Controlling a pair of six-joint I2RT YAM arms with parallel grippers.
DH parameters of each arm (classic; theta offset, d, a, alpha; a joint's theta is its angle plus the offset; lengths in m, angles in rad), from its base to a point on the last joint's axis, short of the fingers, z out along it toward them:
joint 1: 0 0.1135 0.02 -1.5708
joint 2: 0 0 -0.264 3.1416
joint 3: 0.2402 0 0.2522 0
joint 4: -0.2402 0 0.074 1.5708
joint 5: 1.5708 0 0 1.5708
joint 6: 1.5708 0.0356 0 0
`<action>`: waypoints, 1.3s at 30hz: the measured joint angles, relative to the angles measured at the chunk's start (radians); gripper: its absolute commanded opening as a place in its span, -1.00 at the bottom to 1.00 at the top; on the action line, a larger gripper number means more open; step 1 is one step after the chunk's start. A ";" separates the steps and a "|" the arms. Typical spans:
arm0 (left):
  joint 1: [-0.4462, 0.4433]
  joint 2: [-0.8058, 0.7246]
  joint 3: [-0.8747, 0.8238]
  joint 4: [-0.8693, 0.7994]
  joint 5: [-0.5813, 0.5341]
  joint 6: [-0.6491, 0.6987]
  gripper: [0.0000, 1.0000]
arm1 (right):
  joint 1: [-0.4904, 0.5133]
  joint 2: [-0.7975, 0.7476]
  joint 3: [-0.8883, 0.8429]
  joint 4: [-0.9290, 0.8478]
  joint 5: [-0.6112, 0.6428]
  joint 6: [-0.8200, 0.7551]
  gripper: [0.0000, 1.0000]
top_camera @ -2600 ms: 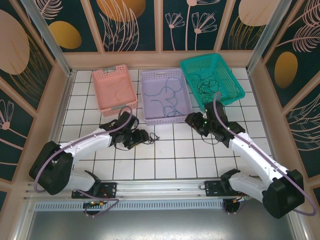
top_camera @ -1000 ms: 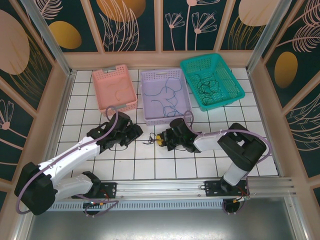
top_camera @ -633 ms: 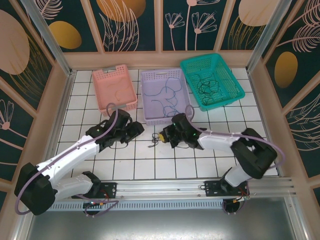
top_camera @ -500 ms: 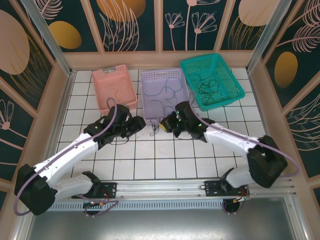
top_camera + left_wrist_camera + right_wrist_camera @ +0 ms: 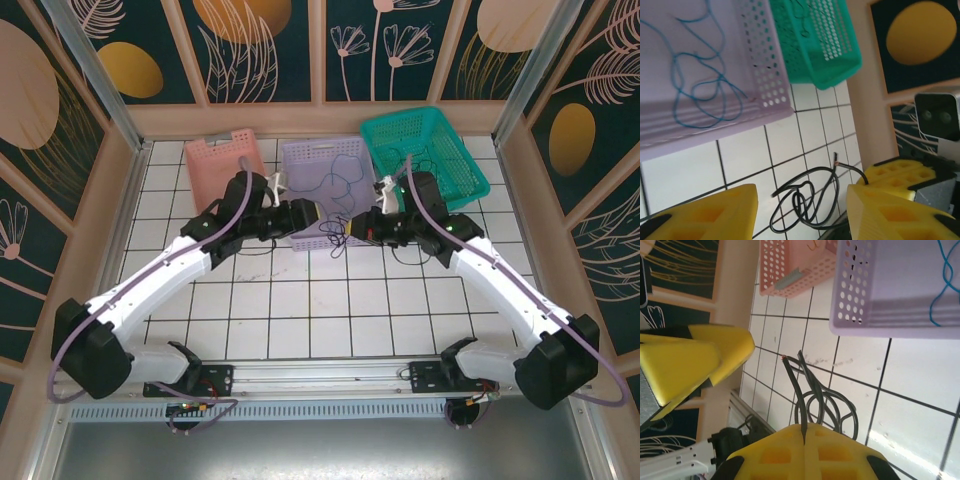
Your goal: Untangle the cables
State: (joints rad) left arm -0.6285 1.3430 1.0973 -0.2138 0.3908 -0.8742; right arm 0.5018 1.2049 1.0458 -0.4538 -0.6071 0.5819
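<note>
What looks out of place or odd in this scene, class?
The black cable hangs in a tangled loop, pinched in the right gripper over the tiles rather than lying in a basket. One of its ends looks bare and coppery. The green basket sits skewed to the tile grid.

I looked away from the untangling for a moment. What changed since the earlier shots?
The right gripper swung from the teal basket to the black cable on the tiles, shut on it and carried it toward the purple basket. The left gripper, open, followed. The pink basket and the other two stayed put.
</note>
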 measured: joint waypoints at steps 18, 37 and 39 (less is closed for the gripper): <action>0.000 0.146 0.050 -0.004 0.148 0.269 0.07 | -0.107 0.040 0.045 -0.068 -0.214 -0.083 -1.00; 0.085 0.120 0.073 0.035 -0.039 0.046 -1.00 | -0.235 -0.066 -0.047 -0.051 -0.148 -0.027 -1.00; 0.125 0.073 0.071 0.041 -0.064 -0.002 -1.00 | -0.265 -0.122 -0.087 -0.034 -0.117 0.011 -1.00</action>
State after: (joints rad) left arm -0.5037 1.4162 1.1679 -0.1726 0.3271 -0.8761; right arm 0.2371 1.0832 0.9592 -0.4873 -0.7238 0.5930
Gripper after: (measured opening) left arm 0.040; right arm 0.051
